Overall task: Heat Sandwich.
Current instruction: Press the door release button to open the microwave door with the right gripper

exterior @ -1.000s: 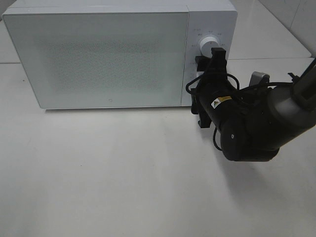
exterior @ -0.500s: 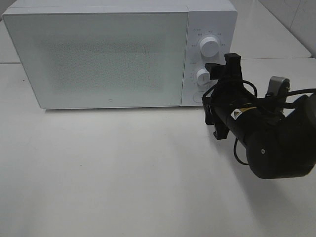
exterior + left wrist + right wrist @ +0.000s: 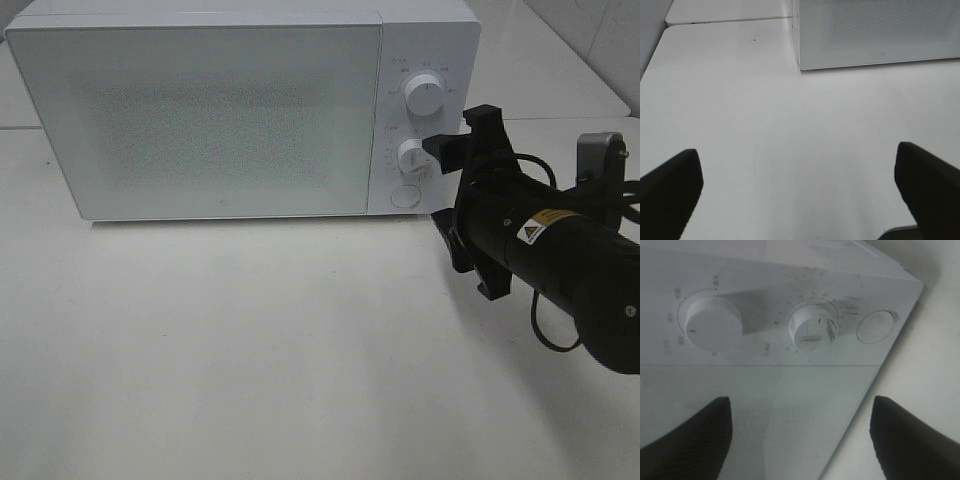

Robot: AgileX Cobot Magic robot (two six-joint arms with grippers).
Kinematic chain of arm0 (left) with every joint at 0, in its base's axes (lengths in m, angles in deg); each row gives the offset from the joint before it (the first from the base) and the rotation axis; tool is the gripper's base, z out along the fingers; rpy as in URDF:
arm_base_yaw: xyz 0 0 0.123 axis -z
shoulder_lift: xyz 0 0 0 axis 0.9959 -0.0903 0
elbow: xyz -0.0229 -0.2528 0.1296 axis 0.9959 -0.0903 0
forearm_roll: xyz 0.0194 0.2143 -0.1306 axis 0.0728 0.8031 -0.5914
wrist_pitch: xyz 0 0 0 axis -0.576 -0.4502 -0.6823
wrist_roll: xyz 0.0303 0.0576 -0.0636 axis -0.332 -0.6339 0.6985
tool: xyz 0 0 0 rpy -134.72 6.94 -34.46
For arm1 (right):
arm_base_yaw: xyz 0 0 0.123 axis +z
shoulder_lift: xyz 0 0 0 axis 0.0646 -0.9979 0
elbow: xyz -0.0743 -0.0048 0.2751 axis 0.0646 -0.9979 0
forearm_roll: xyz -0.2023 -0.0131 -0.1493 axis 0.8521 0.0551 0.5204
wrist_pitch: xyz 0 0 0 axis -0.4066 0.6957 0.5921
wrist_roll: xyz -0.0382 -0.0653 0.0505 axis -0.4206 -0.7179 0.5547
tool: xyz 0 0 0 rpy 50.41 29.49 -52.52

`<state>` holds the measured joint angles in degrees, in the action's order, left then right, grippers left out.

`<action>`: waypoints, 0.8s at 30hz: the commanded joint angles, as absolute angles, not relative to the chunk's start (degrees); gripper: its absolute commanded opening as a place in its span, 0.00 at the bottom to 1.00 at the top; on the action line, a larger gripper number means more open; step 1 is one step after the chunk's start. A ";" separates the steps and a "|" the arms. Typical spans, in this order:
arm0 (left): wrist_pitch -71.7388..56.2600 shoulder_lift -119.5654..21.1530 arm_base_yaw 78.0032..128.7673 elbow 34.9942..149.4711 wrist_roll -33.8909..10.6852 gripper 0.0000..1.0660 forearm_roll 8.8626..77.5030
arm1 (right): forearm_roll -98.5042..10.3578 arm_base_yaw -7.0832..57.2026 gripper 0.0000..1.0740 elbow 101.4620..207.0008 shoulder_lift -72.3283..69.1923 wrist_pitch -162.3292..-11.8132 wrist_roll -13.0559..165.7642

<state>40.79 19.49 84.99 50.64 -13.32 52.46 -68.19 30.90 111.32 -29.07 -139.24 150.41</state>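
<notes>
Two dials face the right hand, which gapes wide and holds nothing; centre it squarely astride the lower dial before pinching. The left hand hangs wide and empty above the bench. The sandwich is unseen, perhaps behind the microwave door.

White table, closed white microwave standing at its back

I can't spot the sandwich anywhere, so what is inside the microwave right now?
The microwave door is shut, and its frosted, dotted front lets nothing show through. Only the pale panel itself is visible. Whether the sandwich sits inside cannot be told, because the door covers the whole chamber.
</notes>
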 commanded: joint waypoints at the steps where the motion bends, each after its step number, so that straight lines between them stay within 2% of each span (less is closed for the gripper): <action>1: 40.50 20.98 84.88 50.41 -13.15 0.93 51.95 | -67.34 31.02 0.70 111.32 -24.77 -130.19 140.78; 3: 40.50 20.98 84.88 50.41 -13.15 0.93 51.95 | -67.45 31.02 0.70 111.37 -21.68 -124.00 132.99; 6: 40.50 20.98 84.88 50.41 -13.15 0.93 51.95 | -68.02 30.85 0.70 111.37 -19.50 -120.85 127.61; 15: 40.50 20.98 84.88 50.41 -13.15 0.93 51.95 | -74.84 30.85 0.70 111.95 -10.91 -108.53 96.04; 17: 40.50 20.98 84.88 50.41 -13.15 0.93 51.95 | -74.78 30.85 0.70 113.78 -8.73 -102.17 84.46; 24: 40.50 20.98 84.88 50.41 -13.15 0.93 51.95 | -73.81 30.85 0.70 119.85 -5.69 -84.29 66.41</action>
<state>40.79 19.49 84.99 50.64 -13.32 52.46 -74.55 30.90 118.25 -6.90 -90.19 72.83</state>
